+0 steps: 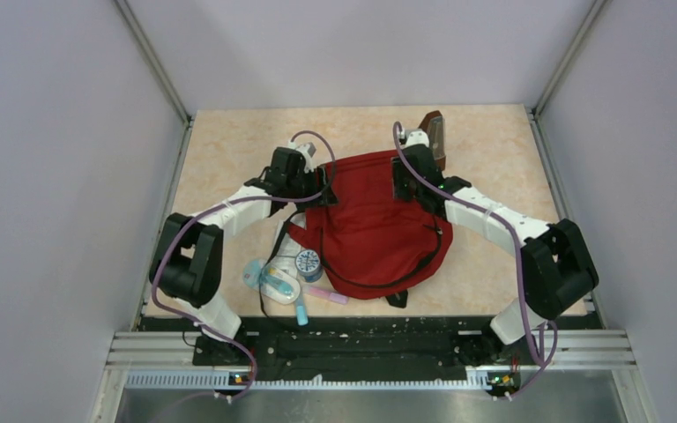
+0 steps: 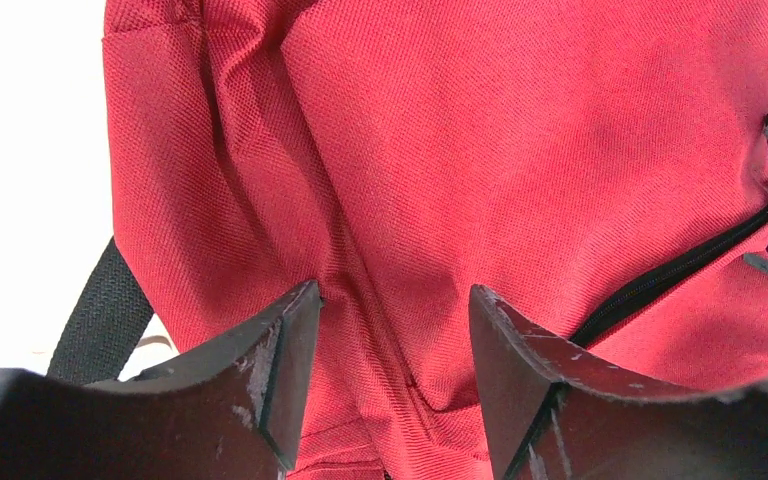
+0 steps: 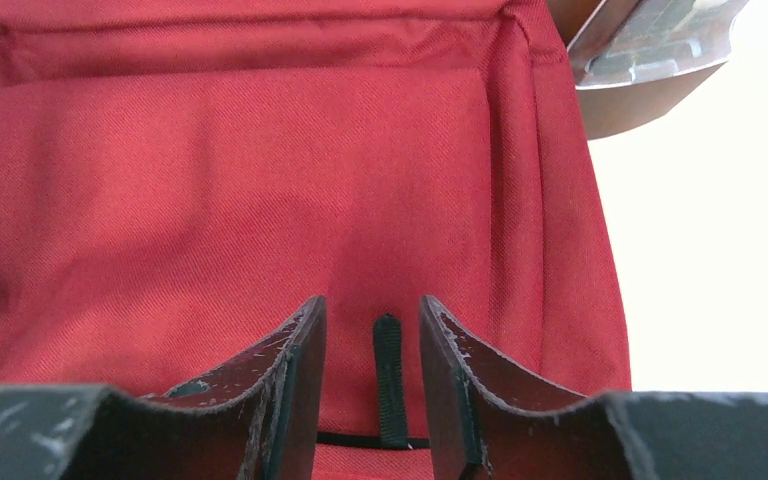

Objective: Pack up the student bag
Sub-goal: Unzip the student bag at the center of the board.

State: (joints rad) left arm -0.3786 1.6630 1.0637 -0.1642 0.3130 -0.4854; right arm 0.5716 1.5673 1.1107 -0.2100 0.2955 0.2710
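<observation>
The left arm reaches in over the bench [image 1: 220, 150] from the left, and the left hand [image 2: 395, 293] sits at the upper left edge of the student bag [image 1: 370, 225]. In the left wrist view its 2 fingers [image 2: 280, 370] stand well apart, a raised fold of red fabric lying in the gap between them. Whether they touch the cloth is not clear, and they have not clamped on it. A black strap [image 2: 105, 310] runs out to the left of that fold and a black zipper line [image 2: 680, 270] slants away to the right.

Near the front of the bench, just beside the bag's lower left edge, lies a small cluster: a clear case [image 1: 269, 282], a round blue and white item [image 1: 308, 263], a blue marker [image 1: 301, 310] and a pink pen [image 1: 328, 295].

The bag lies flat in the middle of the bench, between the 2 arms, its black straps trailing toward the near edge.

The right hand [image 3: 372, 300] is at the bag's upper right part. Its fingers [image 3: 460, 380] stand closer together than the left pair, with a black pull tab [image 3: 388, 370] upright between them and a slim gap showing on each side of it.

Furthest right, a brown metronome [image 1: 434, 137] stands just beyond the bag's top right corner.
</observation>
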